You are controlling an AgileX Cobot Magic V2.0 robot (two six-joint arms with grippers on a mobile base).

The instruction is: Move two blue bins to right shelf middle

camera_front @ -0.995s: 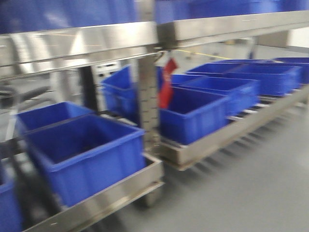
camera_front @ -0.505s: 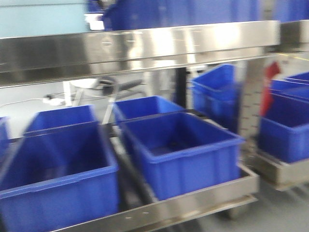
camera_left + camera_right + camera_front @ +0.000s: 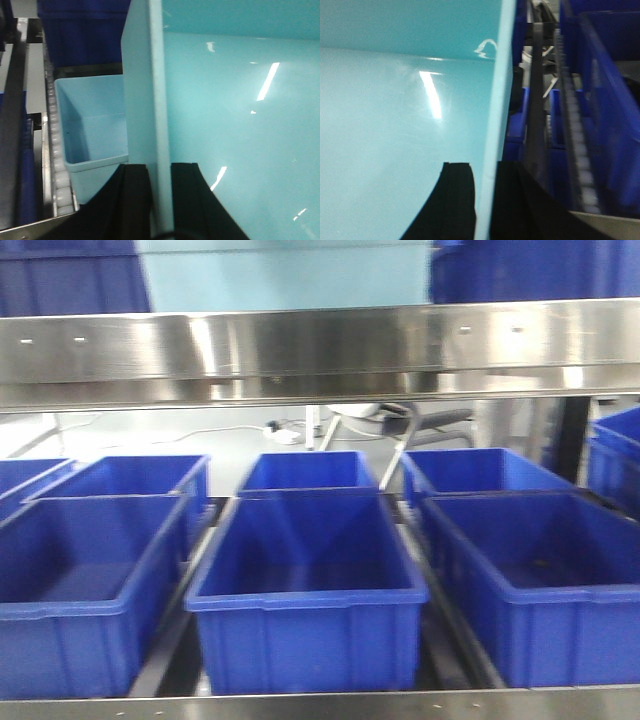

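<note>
Blue bins (image 3: 305, 570) ahead, wrist jaws clamp teal bin (image 3: 240, 125)

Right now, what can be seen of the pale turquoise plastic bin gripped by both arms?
The pale turquoise plastic bin looks smooth and glossy, with light streaks reflected on its broad faces. One thin wall edge is pinched between the black fingers of the left gripper; another wall is pinched likewise by the right gripper. Nothing shows inside it, and only the grippers are seen touching it.
</note>
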